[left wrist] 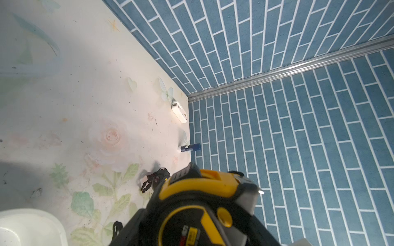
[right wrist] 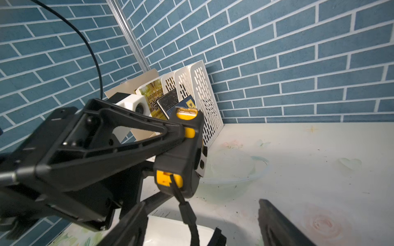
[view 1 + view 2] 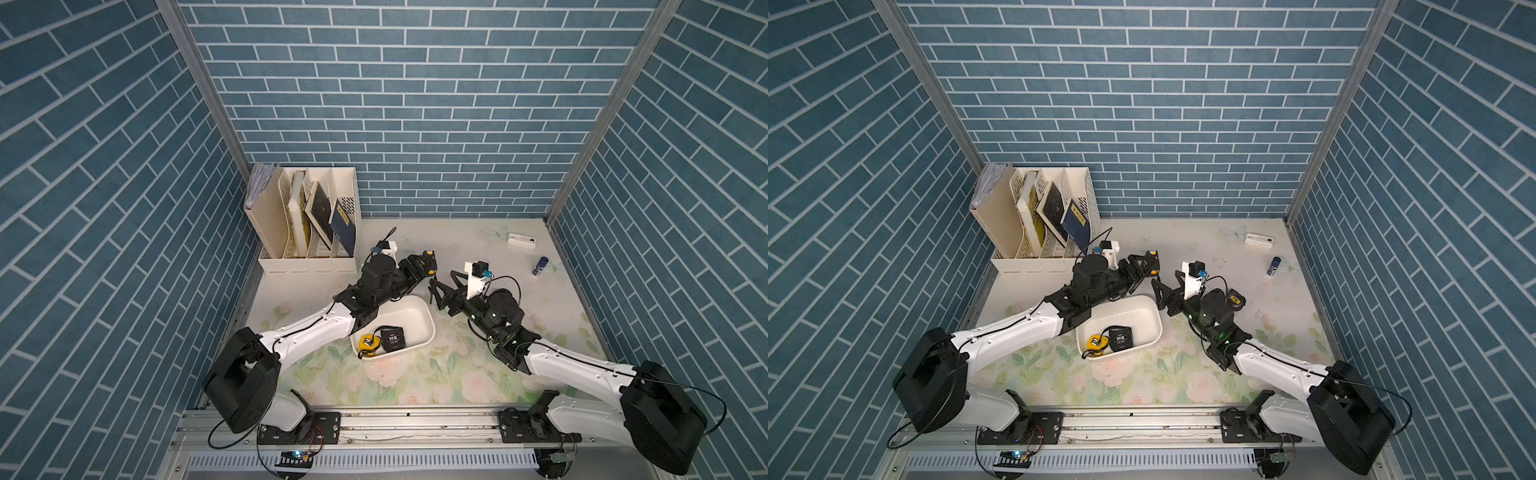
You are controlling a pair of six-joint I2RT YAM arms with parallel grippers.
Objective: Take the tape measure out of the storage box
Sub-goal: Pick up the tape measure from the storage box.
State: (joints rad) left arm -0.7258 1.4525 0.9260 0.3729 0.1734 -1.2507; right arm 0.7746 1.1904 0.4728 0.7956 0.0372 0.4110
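Note:
The white storage box [image 3: 430,328] [image 3: 1158,322] lies mid-table and holds a yellow tape measure [image 3: 368,343] [image 3: 1096,343] and a black one [image 3: 393,337] [image 3: 1120,337]. Behind the box, my left gripper [image 3: 429,264] [image 3: 1150,262] [image 1: 198,230] is shut on a yellow-and-black tape measure [image 1: 202,191] [image 2: 181,153], held above the table with its strap hanging down. My right gripper [image 3: 441,277] [image 3: 1165,277] [image 2: 202,223] faces it just to the right, open and empty. A corner of the box [image 1: 27,228] [image 2: 170,232] shows in both wrist views.
A cream file rack [image 3: 307,220] with books stands at the back left. Another tape measure [image 3: 1235,299] [image 1: 158,176] lies on the table right of my right arm. A white device [image 3: 521,241] and a blue tube [image 3: 539,266] sit back right.

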